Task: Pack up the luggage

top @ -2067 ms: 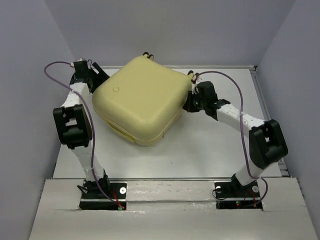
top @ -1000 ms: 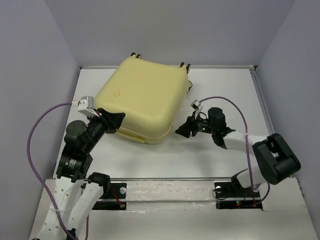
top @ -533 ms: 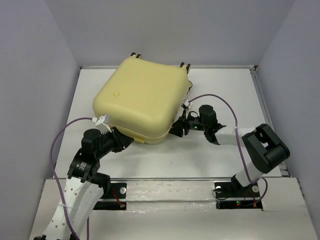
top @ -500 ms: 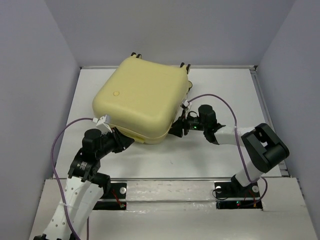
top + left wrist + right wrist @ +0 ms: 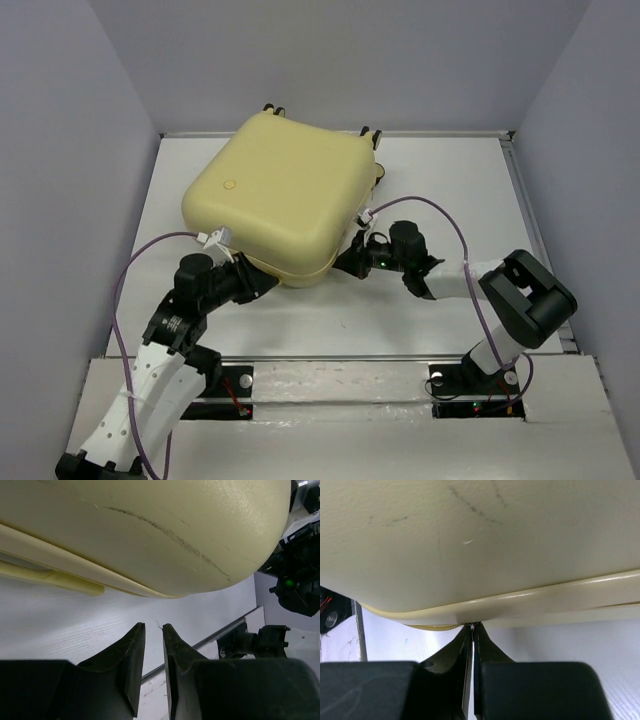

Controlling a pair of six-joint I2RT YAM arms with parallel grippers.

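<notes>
The luggage [image 5: 275, 200] is a pale yellow hard-shell suitcase lying shut at the back middle of the white table [image 5: 430, 190]. Its shell fills the top of the left wrist view [image 5: 150, 525] and of the right wrist view [image 5: 480, 535]. My left gripper [image 5: 268, 285] sits by the suitcase's front left edge. Its jaws stand a narrow gap apart with nothing between them [image 5: 153, 626]. My right gripper [image 5: 342, 262] is at the front right corner, shut at the seam on a thin metal zipper pull [image 5: 472, 627]. Yellow zipper tape [image 5: 432, 627] runs off to the left.
Small wheels [image 5: 272, 108] stick out at the suitcase's far edge. Grey walls close in the table on three sides, and a metal rail [image 5: 330, 357] runs along its near edge. Purple cables [image 5: 450, 215] loop over both arms. The right arm [image 5: 300, 575] shows in the left wrist view.
The right gripper has closed at the suitcase's seam, where it stood open before. The left arm has slid a little right along the front edge.
</notes>
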